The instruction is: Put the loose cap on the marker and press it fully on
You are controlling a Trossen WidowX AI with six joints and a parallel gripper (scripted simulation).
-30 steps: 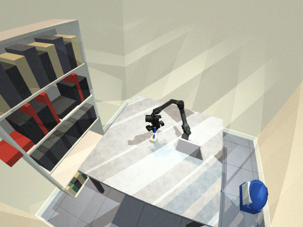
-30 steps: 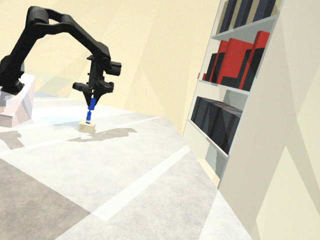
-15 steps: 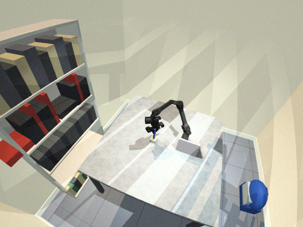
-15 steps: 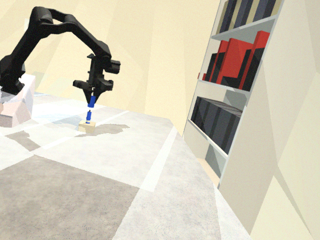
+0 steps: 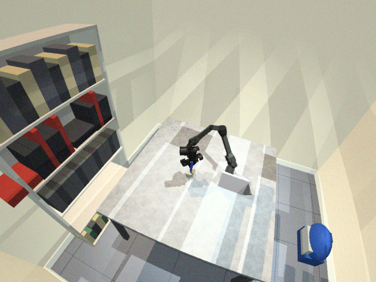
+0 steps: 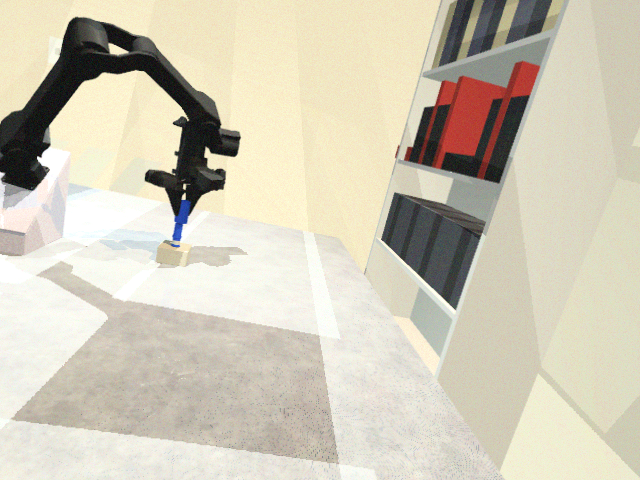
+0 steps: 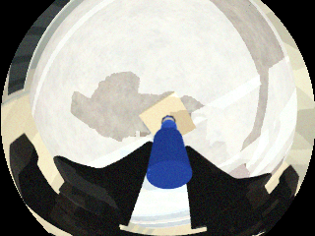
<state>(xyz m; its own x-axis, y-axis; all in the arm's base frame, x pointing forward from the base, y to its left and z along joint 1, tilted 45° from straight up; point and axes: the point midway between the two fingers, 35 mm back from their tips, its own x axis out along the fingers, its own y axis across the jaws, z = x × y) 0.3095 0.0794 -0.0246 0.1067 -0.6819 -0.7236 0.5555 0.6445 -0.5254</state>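
My gripper (image 5: 191, 162) (image 6: 183, 204) (image 7: 168, 147) is shut on the blue cap (image 6: 183, 212) (image 7: 169, 164), pointing down over the holder block. The tan holder block (image 5: 189, 174) (image 6: 172, 255) (image 7: 158, 112) sits on the table (image 5: 145, 194) (image 6: 258, 289). The narrower blue marker (image 6: 177, 233) (image 7: 168, 125) stands in it. In the exterior view the cap is directly above the marker and its lower edge meets the marker's upper part, nearly in line. The wrist view shows the cap covering the marker's upper end. Whether the cap surrounds the tip or only touches it is hidden.
The arm's pale base block (image 5: 234, 183) (image 6: 36, 227) stands on the table. A tall bookshelf (image 5: 110, 103) (image 6: 522, 222) stands beyond one table edge. A blue chair-like object (image 5: 320, 242) is on the floor past the opposite side.
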